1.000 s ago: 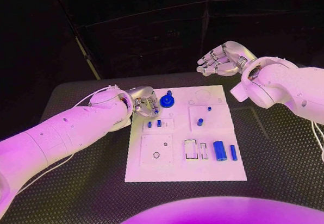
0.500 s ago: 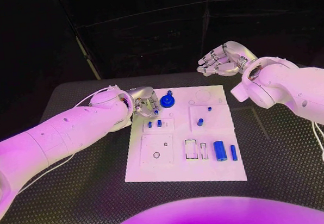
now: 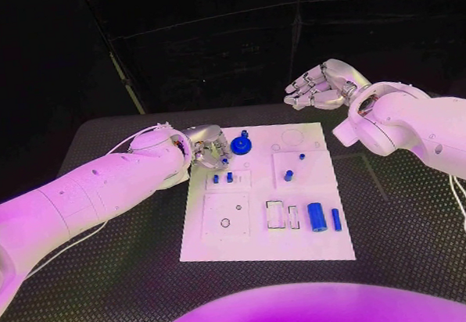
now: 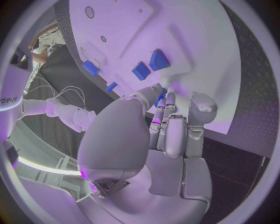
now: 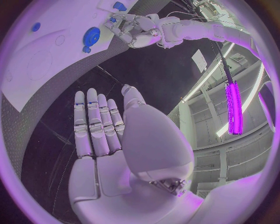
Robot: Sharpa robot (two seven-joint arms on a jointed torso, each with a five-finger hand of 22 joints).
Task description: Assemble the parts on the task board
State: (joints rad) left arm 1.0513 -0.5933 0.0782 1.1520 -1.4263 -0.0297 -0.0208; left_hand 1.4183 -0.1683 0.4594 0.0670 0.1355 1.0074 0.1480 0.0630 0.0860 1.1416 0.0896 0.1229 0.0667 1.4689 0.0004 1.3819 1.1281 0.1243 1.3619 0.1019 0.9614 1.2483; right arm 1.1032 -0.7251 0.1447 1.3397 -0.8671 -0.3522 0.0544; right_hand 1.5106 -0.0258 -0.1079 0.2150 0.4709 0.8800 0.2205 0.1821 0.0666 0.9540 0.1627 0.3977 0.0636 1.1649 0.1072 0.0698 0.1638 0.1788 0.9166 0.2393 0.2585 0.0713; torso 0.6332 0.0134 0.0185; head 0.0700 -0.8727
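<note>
Surface: black table (image 3: 124,299) under white task board (image 3: 243,246).
Left hand (image 3: 209,149): nearer; fingers curled, grip unclear, just beside blue round part (image 3: 240,144).
Right hand (image 3: 321,86): raised, loosely curled, empty.

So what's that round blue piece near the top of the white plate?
The round blue piece looks like a flat plastic disc with a small stub on its far side. It lies near the far edge of the task board. The left robot hand hovers just beside it; whether the fingers touch it cannot be told.
</note>
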